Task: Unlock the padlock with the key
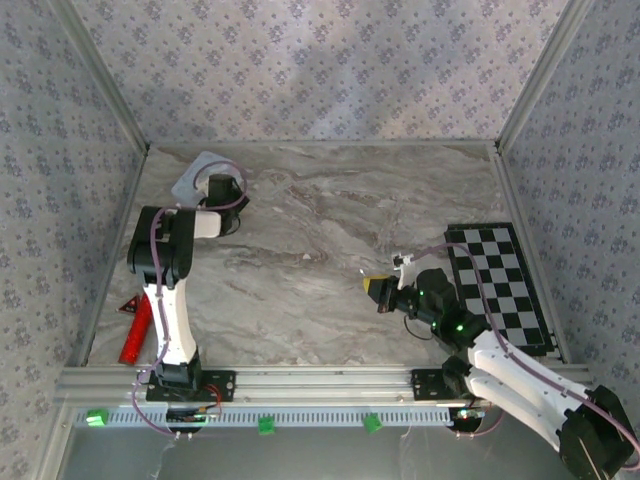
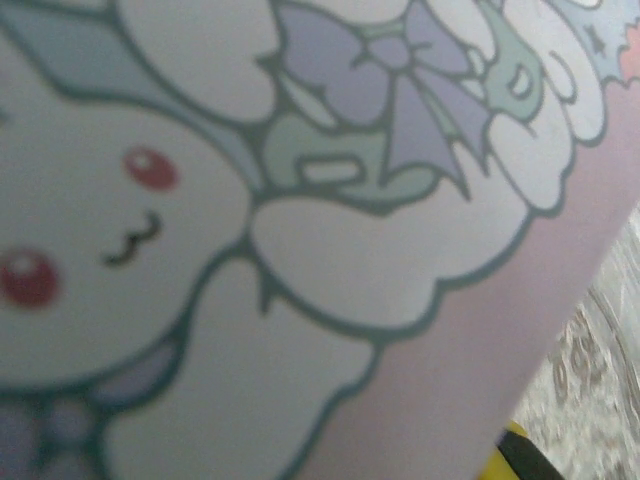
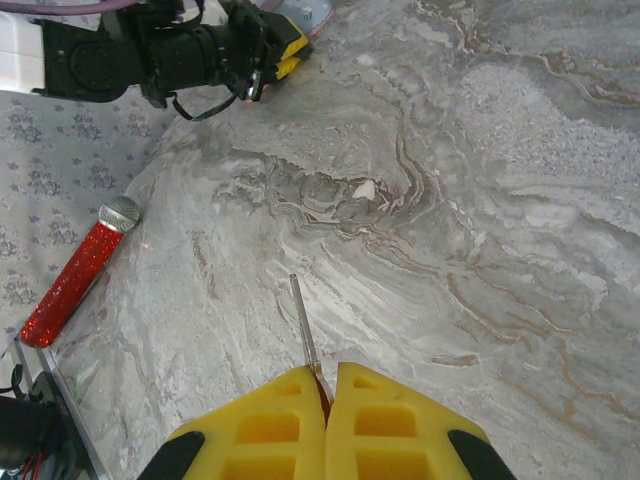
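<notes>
The desk (image 3: 480, 200) looked smooth and marble-patterned, the right hand (image 3: 327, 385) bore matt yellow plastic fingers (image 3: 265, 425), the key (image 3: 303, 325) was thin bare metal, and a microphone (image 3: 72, 280) glittered red under a metal mesh head.

You have the left pincer (image 1: 226, 190) over a flat item (image 1: 195, 172), possibly the padlock, far-left on the tabletop (image 1: 330, 220); the right pincer (image 1: 376, 286), gripping the key (image 3: 304, 322), sits left of the checkerboard (image 1: 500, 285); the microphone (image 1: 136, 332) lies near-left.
</notes>
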`<move>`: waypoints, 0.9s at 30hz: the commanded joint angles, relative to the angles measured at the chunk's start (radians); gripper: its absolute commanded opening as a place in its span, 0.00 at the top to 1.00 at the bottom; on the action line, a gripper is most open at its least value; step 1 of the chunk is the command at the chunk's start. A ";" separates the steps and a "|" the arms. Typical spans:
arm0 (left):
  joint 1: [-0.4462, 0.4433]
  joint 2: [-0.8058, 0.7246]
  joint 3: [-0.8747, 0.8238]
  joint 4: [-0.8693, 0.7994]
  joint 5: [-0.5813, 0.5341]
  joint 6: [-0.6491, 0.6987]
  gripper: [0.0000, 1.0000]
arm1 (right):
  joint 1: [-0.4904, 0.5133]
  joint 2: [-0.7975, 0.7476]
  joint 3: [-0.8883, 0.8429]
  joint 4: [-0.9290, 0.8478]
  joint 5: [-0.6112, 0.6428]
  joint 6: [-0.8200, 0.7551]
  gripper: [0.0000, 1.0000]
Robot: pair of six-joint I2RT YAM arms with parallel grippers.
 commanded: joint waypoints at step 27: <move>-0.535 -0.372 -0.225 -0.392 0.397 0.308 0.99 | 0.120 0.221 0.028 0.053 0.166 0.261 1.00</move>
